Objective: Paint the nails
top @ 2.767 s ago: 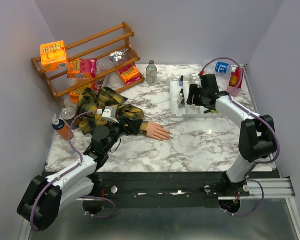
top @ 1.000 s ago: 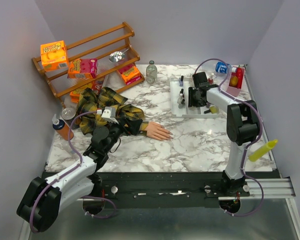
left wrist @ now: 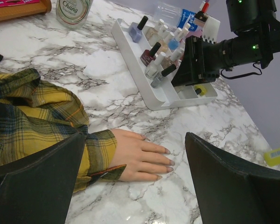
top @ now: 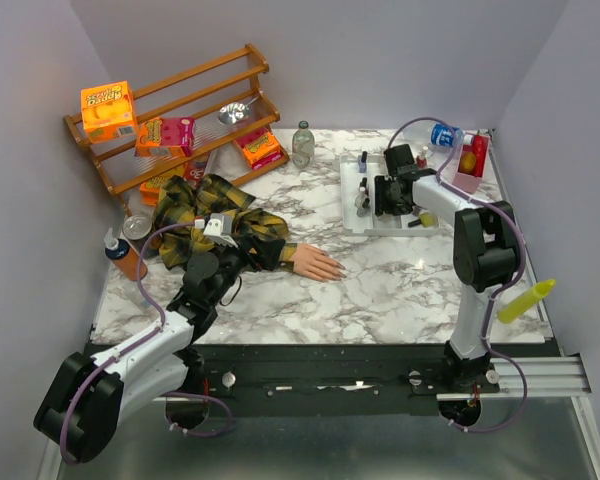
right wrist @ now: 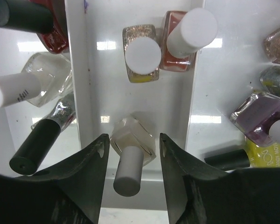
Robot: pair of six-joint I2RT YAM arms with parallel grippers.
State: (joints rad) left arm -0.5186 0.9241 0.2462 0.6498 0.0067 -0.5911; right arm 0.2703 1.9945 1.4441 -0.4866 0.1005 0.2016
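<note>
Barely begun: the nails (left wrist: 170,162) look greyish mauve, the left tool (left wrist: 135,140) gapes well apart from the tray (left wrist: 133,65), where the right tool (right wrist: 133,137) straddles a pale bottle (right wrist: 133,150), though I cannot tell whether it grips.

Two robot arms share the desk (top: 400,290): one left arm (top: 145,350) and one right arm (top: 480,250). One wooden rack (top: 170,90) has three shelves, holding at least four snack boxes (top: 108,108) and one metal scoop (top: 235,112). One plaid shirt (top: 205,215) lies there, with one mannequin hand (left wrist: 135,156) showing four nails (left wrist: 171,162). One white tray (right wrist: 112,93) holds polish bottles (right wrist: 141,52); ten show in the right wrist view, three black-capped, five pale-capped, two with caps cut off. Singles elsewhere: one glass bottle (top: 302,143), one blue-labelled water bottle (top: 445,133), one pink bin (top: 470,178), one yellow squeeze bottle (top: 525,298), one orange bottle (top: 123,258), one can (top: 136,228).
</note>
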